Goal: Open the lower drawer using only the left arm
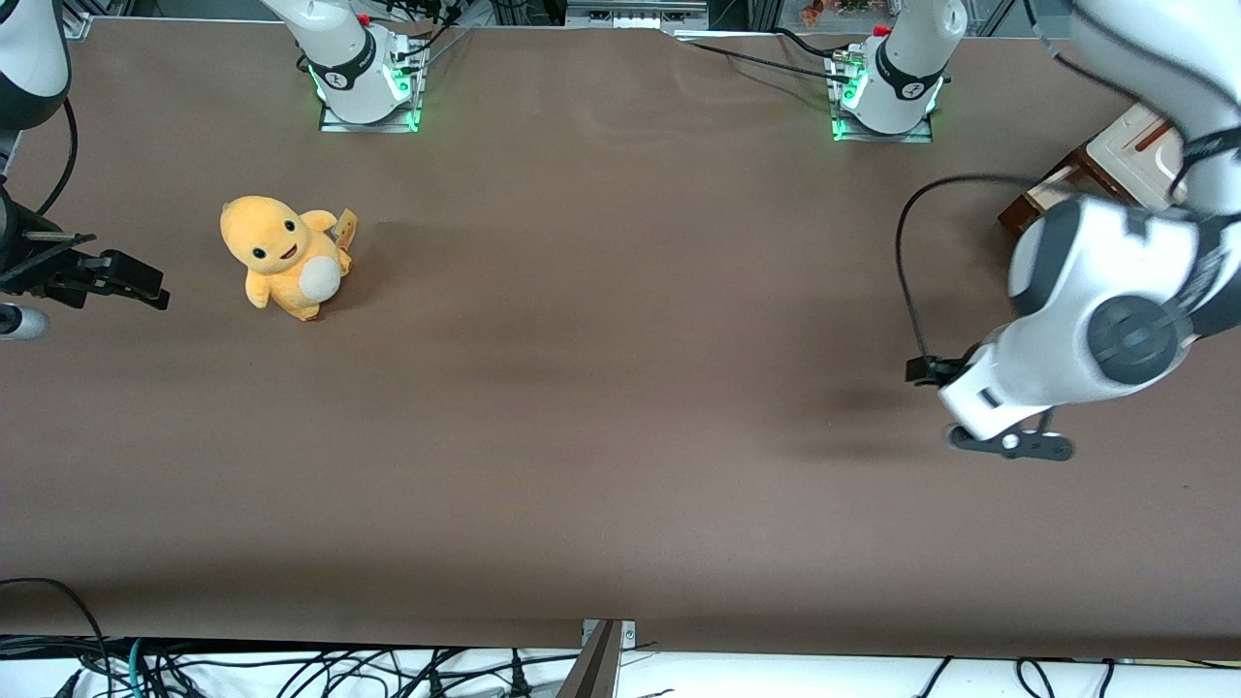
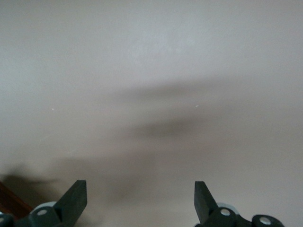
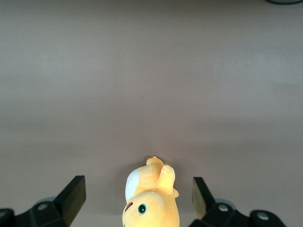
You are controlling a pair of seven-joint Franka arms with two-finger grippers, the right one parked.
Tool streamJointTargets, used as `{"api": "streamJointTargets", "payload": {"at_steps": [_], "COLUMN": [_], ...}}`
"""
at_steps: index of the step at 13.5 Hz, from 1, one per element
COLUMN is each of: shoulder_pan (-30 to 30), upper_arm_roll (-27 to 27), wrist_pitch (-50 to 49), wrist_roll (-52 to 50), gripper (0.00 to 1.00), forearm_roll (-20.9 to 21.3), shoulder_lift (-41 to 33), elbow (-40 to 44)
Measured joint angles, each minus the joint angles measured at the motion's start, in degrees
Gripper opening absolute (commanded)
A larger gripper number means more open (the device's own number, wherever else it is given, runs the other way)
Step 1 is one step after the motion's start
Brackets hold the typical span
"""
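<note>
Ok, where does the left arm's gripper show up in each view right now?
Front view: the gripper hangs above bare table at the working arm's end, nearer the camera than the drawer unit.
Left wrist view: the gripper with fingers spread open, nothing between them.
Right wrist view: not in it.
Shared landmark: the brown table, seen in every view.

Open table around gripper, drawer unit partly blocked by arm

Gripper (image 2: 140, 203), fingers spread, hangs over bare table (image 1: 601, 388); left arm (image 1: 1096, 320) overlaps the drawer unit (image 1: 1115, 170); plush toy (image 1: 283, 255) sits well apart toward parked arm's end.
</note>
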Motion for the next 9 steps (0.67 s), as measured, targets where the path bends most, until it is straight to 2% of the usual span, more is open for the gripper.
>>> {"api": "streamJointTargets", "payload": {"at_steps": [4,6,9], "shoulder_pan": [1.26,1.83,1.24], "upper_arm_roll": [0.03,0.45,3.41], "wrist_pitch": [-1.63,-2.82,-2.7], "wrist_roll": [2.06,2.05,2.02], "gripper": [1.0,1.0,1.0], "forearm_roll": [-1.79,-4.18,-5.73], "shoulder_lift": [-5.86,-7.31,-10.51], "elbow": [0.05,-0.11,-3.02]}}
